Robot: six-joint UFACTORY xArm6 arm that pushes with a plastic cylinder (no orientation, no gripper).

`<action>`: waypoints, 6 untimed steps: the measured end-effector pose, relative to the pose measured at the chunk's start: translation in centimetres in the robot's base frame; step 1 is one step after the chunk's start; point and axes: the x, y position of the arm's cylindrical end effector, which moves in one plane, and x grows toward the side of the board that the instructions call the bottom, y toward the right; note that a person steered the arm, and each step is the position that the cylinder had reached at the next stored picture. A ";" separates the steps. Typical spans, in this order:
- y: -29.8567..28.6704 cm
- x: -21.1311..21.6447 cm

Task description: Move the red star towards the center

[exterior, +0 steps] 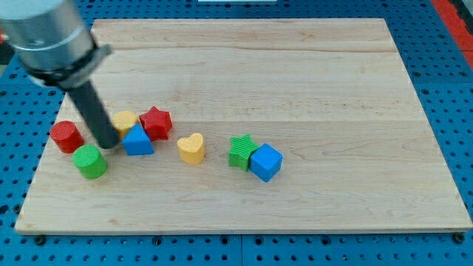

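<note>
Camera view: one frame, looking down at an angle on a pale wooden counter [295, 74] that lies on a blue pegboard [458, 89].
Arm: grey cylindrical body at the view's top left, ending in a straight dark rod [94, 111] that slants down toward the view's right.
My tip [109, 145]: on the counter in the left cluster of blocks, between the red cylinder and the blue triangular block, just above the green cylinder.
Fingers: none fitted; the arm ends in the rod alone, so nothing opens, closes or grips.
Red star [156, 122]: left half of the counter, well left of centre; touching or nearly touching the blue triangular block at its lower left, with the yellow block just to its left. My tip stands apart from it, with those two blocks between.
Blue triangular block [137, 140]: just right of my tip.
Yellow block [124, 120]: shape unclear, partly hidden behind the rod and the blue triangular block.
Red cylinder [66, 137]: leftmost block, near the counter's left edge.
Green cylinder [90, 161]: lowest of the left cluster, below my tip.
Yellow heart [191, 148]: alone, between the left cluster and the right pair.
Green star [239, 151]: near the middle, touching the blue cube.
Blue cube [266, 162]: at the green star's lower right.
</note>
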 end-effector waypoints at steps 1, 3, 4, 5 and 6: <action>2.6 0.5; 0.9 -3.5; 5.9 -6.0; 5.0 -10.4; 6.0 -14.7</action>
